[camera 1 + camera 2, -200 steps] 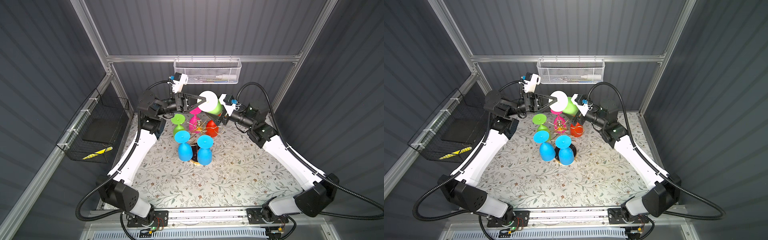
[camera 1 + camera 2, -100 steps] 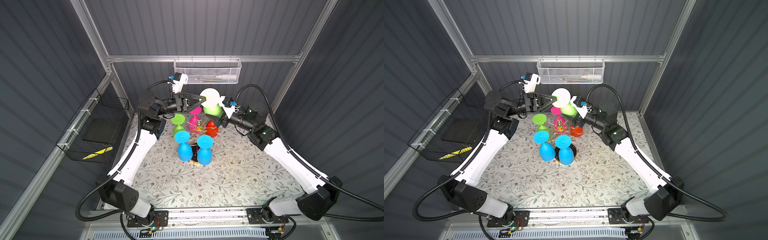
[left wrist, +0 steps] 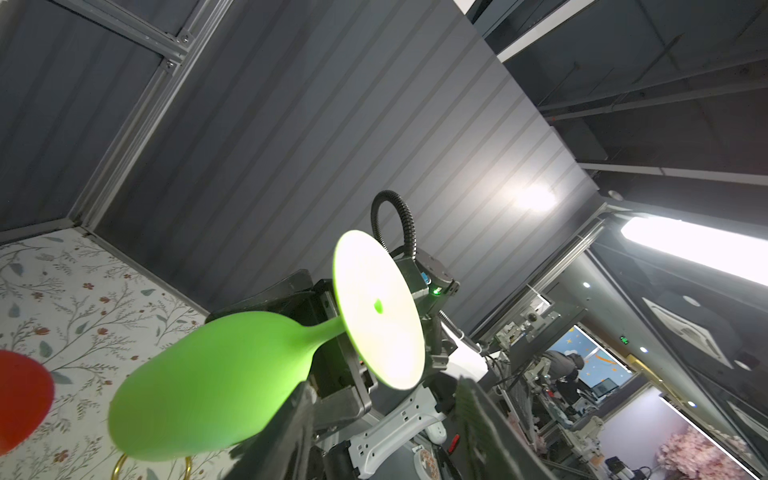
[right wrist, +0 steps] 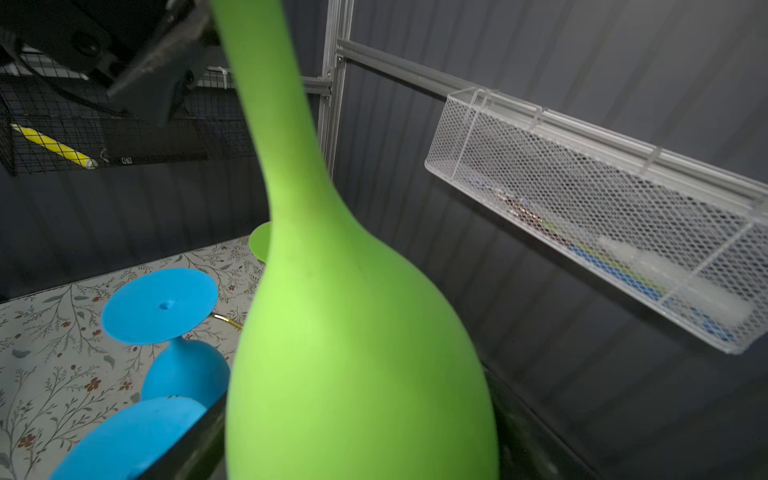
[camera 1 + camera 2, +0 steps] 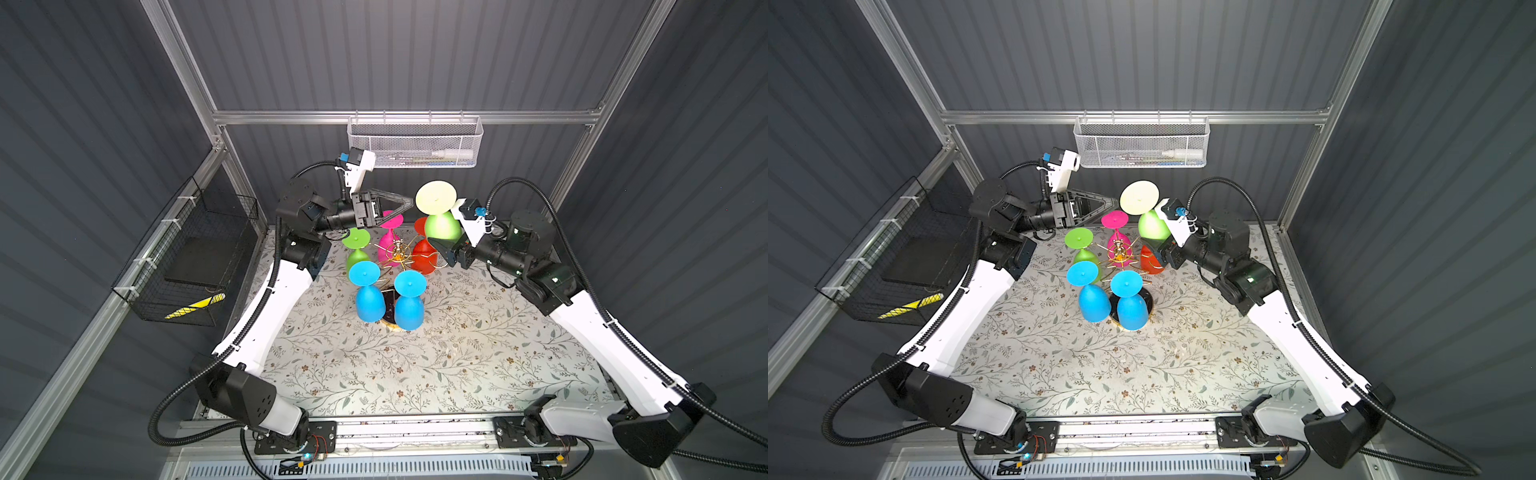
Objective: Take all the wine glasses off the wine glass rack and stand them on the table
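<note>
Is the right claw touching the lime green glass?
Touching: in the right wrist view, the green glass sits wedged against a finger of the right gripper.

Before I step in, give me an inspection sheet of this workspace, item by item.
Surface: floral table cover, flat, no spills seen.
Job's things: wine glass rack stands mid-table; blue glasses, green glass, pink glass and red glass hang on it upside down; lime-green wine glass held aloft, inverted, foot above theirs.
Clutter: nothing seen.
Pincers: left pincer open, near that glass's foot; right pincer closed on its bowl.
Cables: black corrugated hoses arch over both arms, apart from the glasses.
Surroundings: white mesh basket on back rail; black wire basket on left wall.
</note>
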Available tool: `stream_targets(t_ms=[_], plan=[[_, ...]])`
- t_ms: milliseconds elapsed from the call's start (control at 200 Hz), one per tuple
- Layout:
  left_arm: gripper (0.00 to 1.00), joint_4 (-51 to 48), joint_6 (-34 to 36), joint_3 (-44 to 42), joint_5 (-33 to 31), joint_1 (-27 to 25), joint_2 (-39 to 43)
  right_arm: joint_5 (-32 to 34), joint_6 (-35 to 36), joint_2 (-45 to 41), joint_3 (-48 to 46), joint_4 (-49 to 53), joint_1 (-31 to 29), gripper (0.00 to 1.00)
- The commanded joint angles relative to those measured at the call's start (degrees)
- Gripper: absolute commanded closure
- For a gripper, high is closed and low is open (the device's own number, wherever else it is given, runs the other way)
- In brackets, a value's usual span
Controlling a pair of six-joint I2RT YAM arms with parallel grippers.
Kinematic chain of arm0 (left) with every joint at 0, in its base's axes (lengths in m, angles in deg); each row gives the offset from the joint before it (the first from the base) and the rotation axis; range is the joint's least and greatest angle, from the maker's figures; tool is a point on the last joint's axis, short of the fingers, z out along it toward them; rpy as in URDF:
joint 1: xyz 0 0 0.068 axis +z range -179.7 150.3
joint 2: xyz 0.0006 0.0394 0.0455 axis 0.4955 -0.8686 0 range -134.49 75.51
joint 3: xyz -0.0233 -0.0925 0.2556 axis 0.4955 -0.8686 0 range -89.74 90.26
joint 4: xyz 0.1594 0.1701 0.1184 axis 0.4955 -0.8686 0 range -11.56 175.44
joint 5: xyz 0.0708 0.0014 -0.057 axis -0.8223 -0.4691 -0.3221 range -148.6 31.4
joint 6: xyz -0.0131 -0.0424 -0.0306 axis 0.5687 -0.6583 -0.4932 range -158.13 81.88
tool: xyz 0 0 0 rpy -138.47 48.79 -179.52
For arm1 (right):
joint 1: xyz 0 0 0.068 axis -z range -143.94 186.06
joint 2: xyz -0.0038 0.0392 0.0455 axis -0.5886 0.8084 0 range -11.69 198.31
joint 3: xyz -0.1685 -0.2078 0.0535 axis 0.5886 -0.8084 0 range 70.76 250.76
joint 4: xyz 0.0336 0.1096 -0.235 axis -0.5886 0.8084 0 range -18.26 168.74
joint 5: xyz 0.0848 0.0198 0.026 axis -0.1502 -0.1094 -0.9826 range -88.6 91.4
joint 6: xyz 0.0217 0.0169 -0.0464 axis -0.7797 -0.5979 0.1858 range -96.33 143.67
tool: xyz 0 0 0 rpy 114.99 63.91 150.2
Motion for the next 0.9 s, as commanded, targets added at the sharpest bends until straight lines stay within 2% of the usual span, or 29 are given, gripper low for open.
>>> stream_targets(t_ms=[0, 150, 310, 410, 475, 730, 895], plan=[[0.38, -15.94, 24.56, 0.02, -8.15, -0.05, 4.83, 3.78, -2.86, -1.28, 5.01, 12.23, -0.37, 0.36], [0.31, -12.59, 41.53, -7.77, -19.61, -0.22, 9.0, 5.79, -4.22, -0.93, 10.88, 23.2, -0.76, 0.36], [0.31, -10.14, 58.78, -10.91, -25.27, -1.61, 9.94, 7.95, -5.69, 1.45, 18.41, 33.49, -1.15, 0.37], [0.31, -8.63, 71.51, -12.45, -27.35, -4.33, 10.48, 8.11, -6.58, 2.49, 20.72, 36.6, -1.54, 0.37], [0.32, -8.2, 77.35, -12.46, -29.05, -6.02, 10.35, 8.52, -6.91, 2.85, 21.57, 37.96, -1.91, 0.37], [0.35, -3.19, 85.92, -15.61, -30.08, -8.67, 9.51, 10.8, -7.55, 5.67, 25.01, 41.8, -3.49, 0.37], [0.37, -0.6, 87.47, -16.65, -30.21, -9.09, 9.54, 11.02, -7.6, 7.21, 26.24, 42.74, -4.97, 0.38]])
